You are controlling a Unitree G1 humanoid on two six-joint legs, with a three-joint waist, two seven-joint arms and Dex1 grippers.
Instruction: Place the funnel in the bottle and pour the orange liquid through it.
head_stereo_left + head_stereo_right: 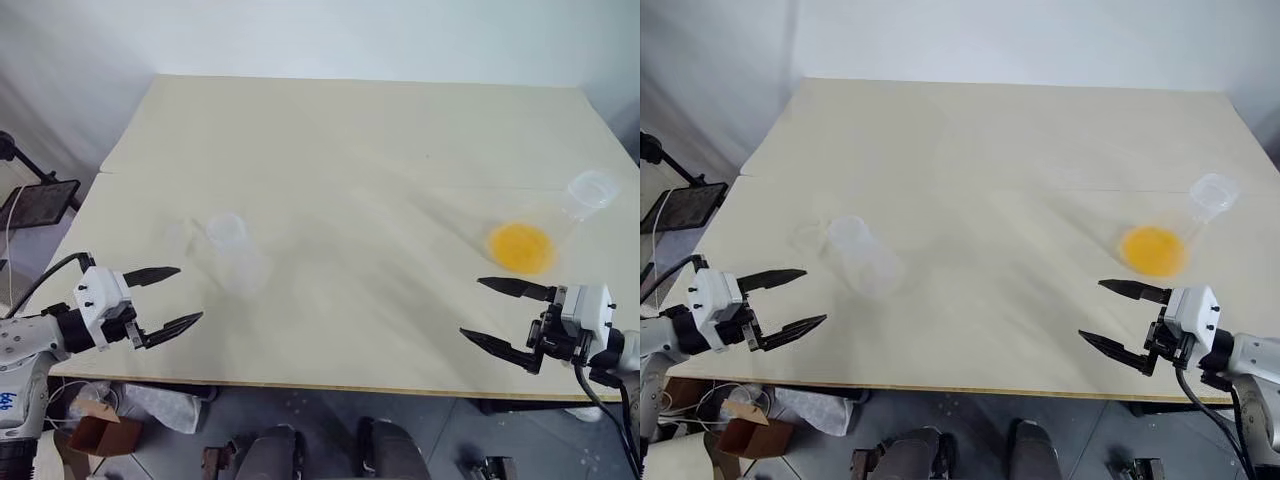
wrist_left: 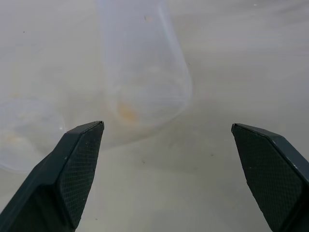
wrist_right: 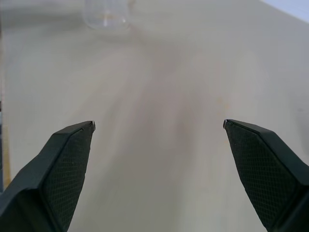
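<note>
left eye view, bottle (image 1: 233,250), bare table (image 1: 350,150)

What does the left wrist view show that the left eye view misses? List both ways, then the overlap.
Left wrist: the grid texture on the pincer pads and a faint orange speck in the bottle. Left eye: the orange liquid in its flask, the open right pincer. Both: the bottle, the open left pincer, the table.
</note>
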